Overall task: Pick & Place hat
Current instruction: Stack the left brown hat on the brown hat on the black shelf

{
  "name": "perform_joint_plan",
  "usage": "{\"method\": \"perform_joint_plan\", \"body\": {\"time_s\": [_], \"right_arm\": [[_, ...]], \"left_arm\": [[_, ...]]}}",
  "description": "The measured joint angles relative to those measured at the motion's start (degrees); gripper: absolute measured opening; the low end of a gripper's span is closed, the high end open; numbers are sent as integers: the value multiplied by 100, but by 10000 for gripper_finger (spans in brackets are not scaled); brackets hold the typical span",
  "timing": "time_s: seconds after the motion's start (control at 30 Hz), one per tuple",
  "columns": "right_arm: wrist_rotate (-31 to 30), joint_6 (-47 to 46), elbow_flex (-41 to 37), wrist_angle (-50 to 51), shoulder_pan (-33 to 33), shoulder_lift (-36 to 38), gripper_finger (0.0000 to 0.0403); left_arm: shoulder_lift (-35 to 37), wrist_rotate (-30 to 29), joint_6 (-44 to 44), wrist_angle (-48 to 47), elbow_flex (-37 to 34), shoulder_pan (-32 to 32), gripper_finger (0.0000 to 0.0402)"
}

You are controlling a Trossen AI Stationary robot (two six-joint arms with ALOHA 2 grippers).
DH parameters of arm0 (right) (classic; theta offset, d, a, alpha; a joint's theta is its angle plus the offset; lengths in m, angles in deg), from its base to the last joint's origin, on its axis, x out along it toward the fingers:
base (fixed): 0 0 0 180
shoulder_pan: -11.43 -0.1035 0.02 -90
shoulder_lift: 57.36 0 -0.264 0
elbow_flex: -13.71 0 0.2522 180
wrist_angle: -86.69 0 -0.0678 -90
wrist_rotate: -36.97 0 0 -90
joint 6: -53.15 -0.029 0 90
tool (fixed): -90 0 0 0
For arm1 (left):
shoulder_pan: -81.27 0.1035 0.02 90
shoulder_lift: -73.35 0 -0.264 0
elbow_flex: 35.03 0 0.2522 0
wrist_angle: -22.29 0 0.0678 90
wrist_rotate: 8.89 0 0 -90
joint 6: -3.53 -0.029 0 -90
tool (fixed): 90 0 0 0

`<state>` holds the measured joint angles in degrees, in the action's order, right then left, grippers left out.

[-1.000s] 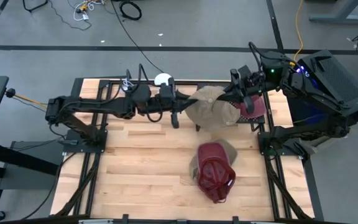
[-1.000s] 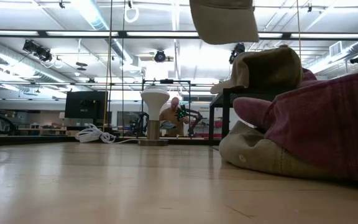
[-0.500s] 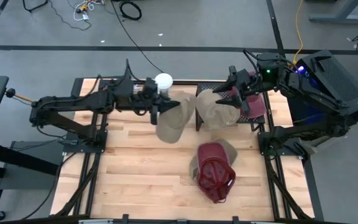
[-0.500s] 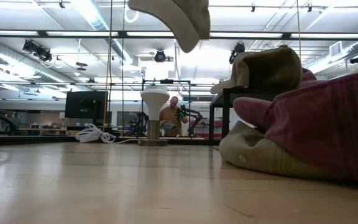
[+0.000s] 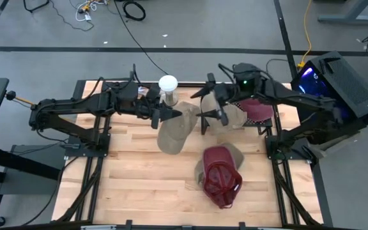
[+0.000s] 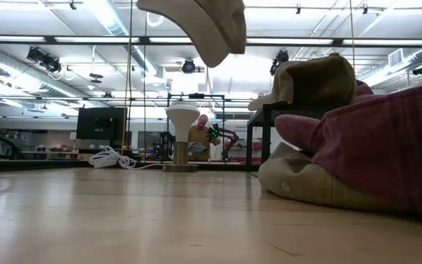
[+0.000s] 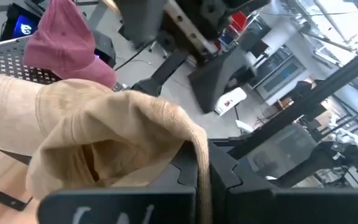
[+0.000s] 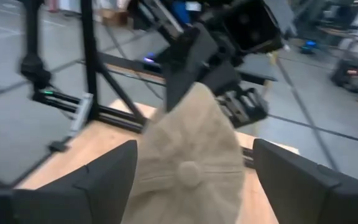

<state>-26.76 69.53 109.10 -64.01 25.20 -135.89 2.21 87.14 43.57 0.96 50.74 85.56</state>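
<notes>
A robotics lab or workshop, probably in an open industrial hall: bare ceiling ducts (image 6: 20, 62) and strip lights (image 6: 112, 15), a monitor (image 6: 100, 123) on a far bench, loose cables (image 5: 85, 9) on grey floor, and a wooden table (image 5: 145, 179) in a black frame.

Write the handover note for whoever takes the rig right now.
Left gripper: shut on the tan hat, held in the air over the table's middle.
Right gripper: open, empty, beside the tan hat.
Another tan hat sits on the rack at the back right with a maroon hat; a maroon hat on a tan one lies at front right.
Done: tan hat picked up. Left: set it down.
</notes>
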Motion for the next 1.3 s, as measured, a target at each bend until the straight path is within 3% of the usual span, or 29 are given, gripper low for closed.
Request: {"method": "perform_joint_plan", "body": {"time_s": [0.1,0.3,0.43,0.53,0.67,0.73,0.8,1.07,1.3], "right_arm": [[-361,1,0,-108,-59,-178,323],[-325,-85,0,-39,-147,-486,314],[-306,-89,0,99,-163,-487,282],[-269,-235,0,258,-178,-409,225],[-223,-400,0,376,-188,-336,110],[-6,-411,0,392,-188,-327,46],[306,-449,0,390,-188,-325,14],[1218,-1652,0,306,-188,-256,6],[1504,-2835,0,-71,-162,34,5]], "left_arm": [[0,43,-17,7,0,0,4],[-2,155,-21,11,0,0,7],[-2,174,-190,15,0,0,7],[-2,88,-354,22,0,1,7],[-2,-50,-521,31,0,4,20],[-4,-115,-521,31,0,4,30],[-4,-223,-620,31,0,4,40],[-7,-473,-984,188,0,93,114],[-7,-398,-2187,425,104,608,205]]}}
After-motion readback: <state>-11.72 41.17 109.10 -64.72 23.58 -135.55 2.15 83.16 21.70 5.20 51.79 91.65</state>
